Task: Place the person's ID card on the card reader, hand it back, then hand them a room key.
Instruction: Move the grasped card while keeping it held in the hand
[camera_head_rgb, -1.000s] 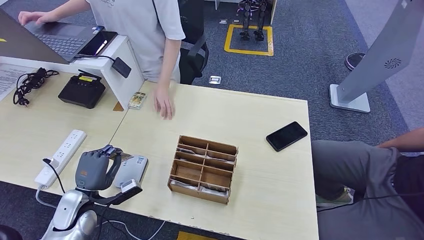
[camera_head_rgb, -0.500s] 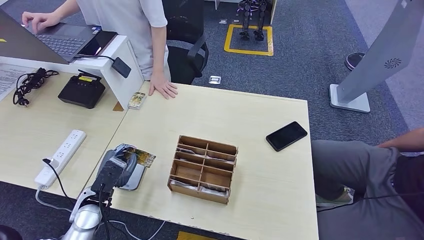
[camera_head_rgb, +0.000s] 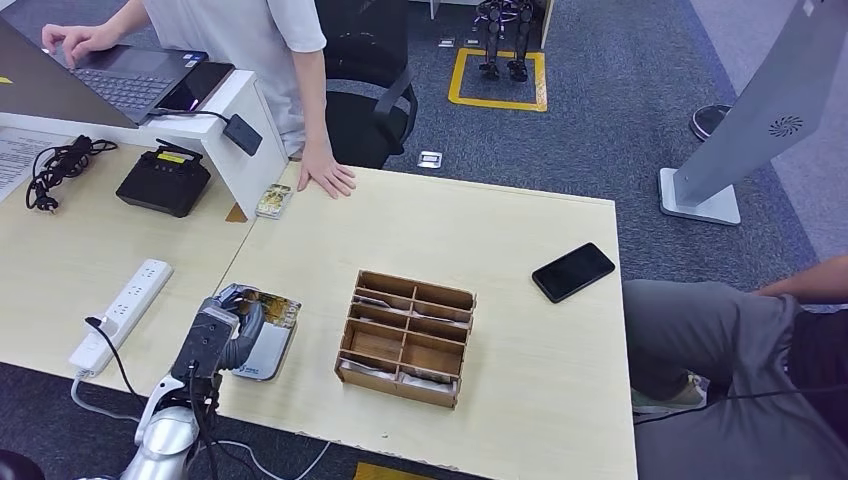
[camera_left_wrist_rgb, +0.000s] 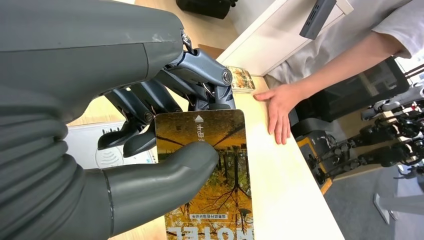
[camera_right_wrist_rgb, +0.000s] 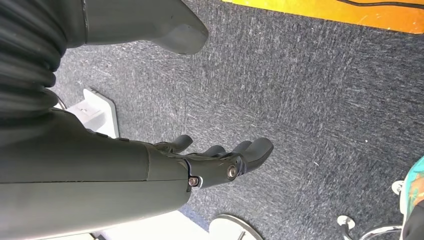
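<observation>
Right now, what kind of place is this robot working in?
Probably a mock hotel front desk set up in an office or lab. The left hand holds a card printed HOTEL over a card reader, a compartmented wooden box sits on the desk, and a person works at a laptop.

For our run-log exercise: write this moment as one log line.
left hand: holds card | card: over card reader | right hand: open, hanging | person's hand: on table

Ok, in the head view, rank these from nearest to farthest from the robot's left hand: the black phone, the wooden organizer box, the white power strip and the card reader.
1. card reader: directly under the left hand, which holds a card over it.
2. white power strip: to the hand's left, near the table edge.
3. wooden organizer box: to its right; too close to the strip to call.
4. black phone: far right of the table.
</observation>
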